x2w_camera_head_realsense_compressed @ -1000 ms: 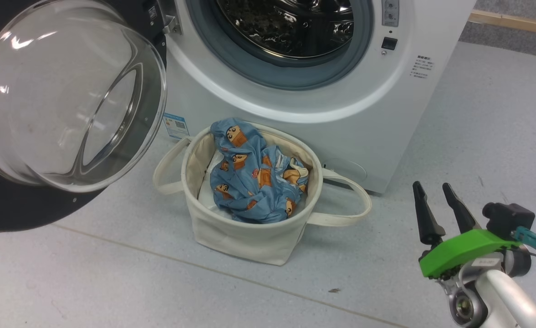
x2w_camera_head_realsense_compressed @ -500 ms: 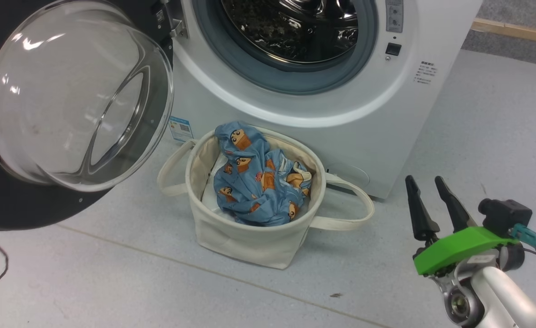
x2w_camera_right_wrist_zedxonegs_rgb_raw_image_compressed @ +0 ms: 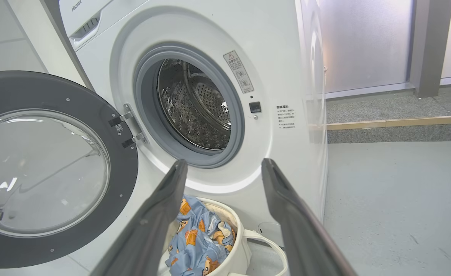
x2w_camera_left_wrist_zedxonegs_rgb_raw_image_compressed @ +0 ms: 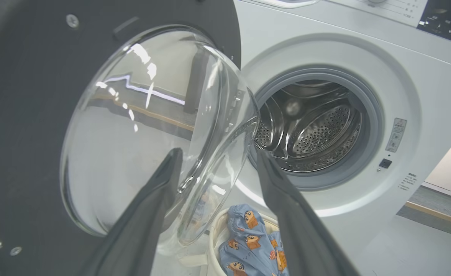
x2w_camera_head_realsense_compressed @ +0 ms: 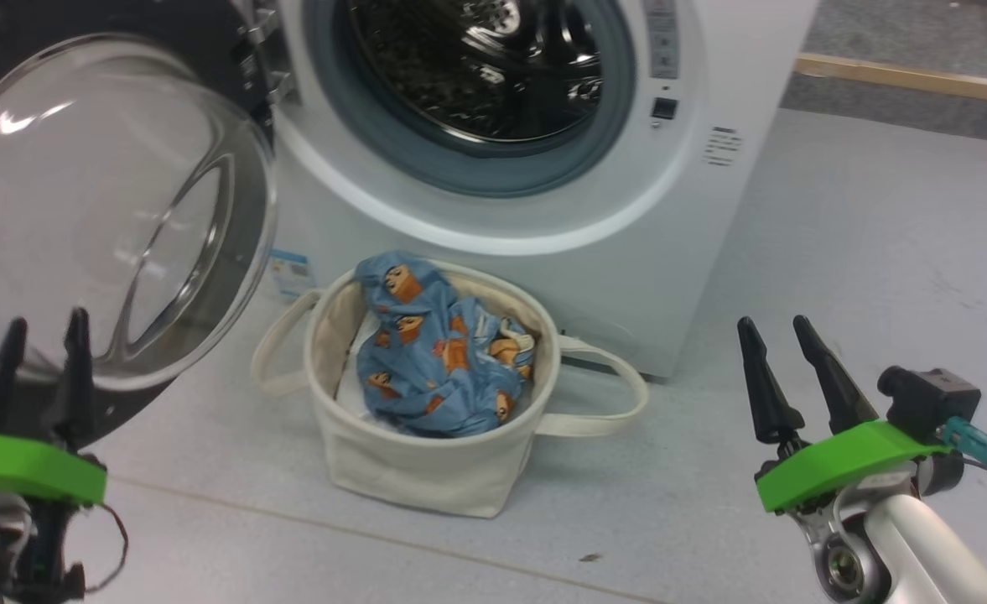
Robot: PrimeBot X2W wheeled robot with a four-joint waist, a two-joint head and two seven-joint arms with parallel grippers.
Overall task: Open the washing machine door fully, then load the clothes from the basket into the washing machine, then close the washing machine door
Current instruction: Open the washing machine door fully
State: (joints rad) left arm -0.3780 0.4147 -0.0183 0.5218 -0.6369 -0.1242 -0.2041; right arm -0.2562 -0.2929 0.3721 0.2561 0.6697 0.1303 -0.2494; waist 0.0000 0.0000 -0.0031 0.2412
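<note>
Blue cartoon-face clothes [x2w_camera_head_realsense_compressed: 434, 361] sit in the round cream cloth basket [x2w_camera_head_realsense_compressed: 409, 470] before the white washing machine [x2w_camera_head_realsense_compressed: 711, 252], its black-rimmed glass door [x2w_camera_head_realsense_compressed: 107, 210] open, so loading looks next: left gripper [x2w_camera_head_realsense_compressed: 49, 319] or right gripper [x2w_camera_head_realsense_compressed: 771, 322], both spread and empty, must dip in.

Lighting: bright and even, with a pale glow at the frosted panel [x2w_camera_right_wrist_zedxonegs_rgb_raw_image_compressed: 363, 42].
Shadows: soft and faint on the floor [x2w_camera_head_realsense_compressed: 594, 470] beside the basket [x2w_camera_head_realsense_compressed: 409, 470].
Glare: white streaks on the washing machine door [x2w_camera_left_wrist_zedxonegs_rgb_raw_image_compressed: 133, 96] glass; glints in the drum [x2w_camera_head_realsense_compressed: 485, 75].
Focus: left gripper [x2w_camera_left_wrist_zedxonegs_rgb_raw_image_compressed: 218, 153] blurred close up.
Distortion: wrist views bowed at the edges.
</note>
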